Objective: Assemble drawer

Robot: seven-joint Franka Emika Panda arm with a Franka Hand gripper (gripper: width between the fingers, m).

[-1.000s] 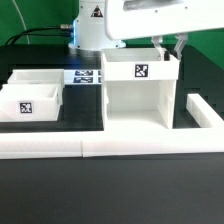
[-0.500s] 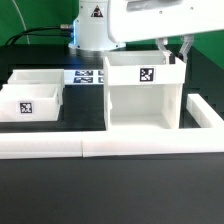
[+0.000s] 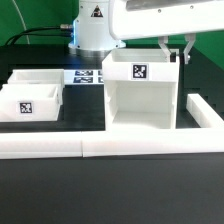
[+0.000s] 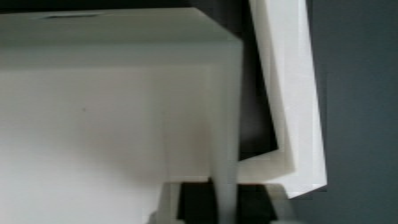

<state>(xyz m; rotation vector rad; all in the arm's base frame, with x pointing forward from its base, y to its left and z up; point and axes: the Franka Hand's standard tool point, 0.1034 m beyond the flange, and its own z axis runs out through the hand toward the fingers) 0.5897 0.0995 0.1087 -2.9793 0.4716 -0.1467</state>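
The drawer case stands upright in the middle, a tall white box with an open front and a black-and-white tag on its top band. My gripper reaches down at the case's top edge on the exterior view's right. In the wrist view my gripper has its dark fingers on either side of a thin white wall of the case, shut on it. A small tagged open-top tray sits on the exterior view's left, with a second tray behind it.
A long low white border rail runs along the front and turns up the exterior view's right side. The marker board lies flat behind, between the trays and the case. The robot base stands at the back.
The case shifted slightly toward the exterior view's right and lower half a second ago, and now its front is back near where it was a second ago, but the case has turned. The gripper stays on its wall.
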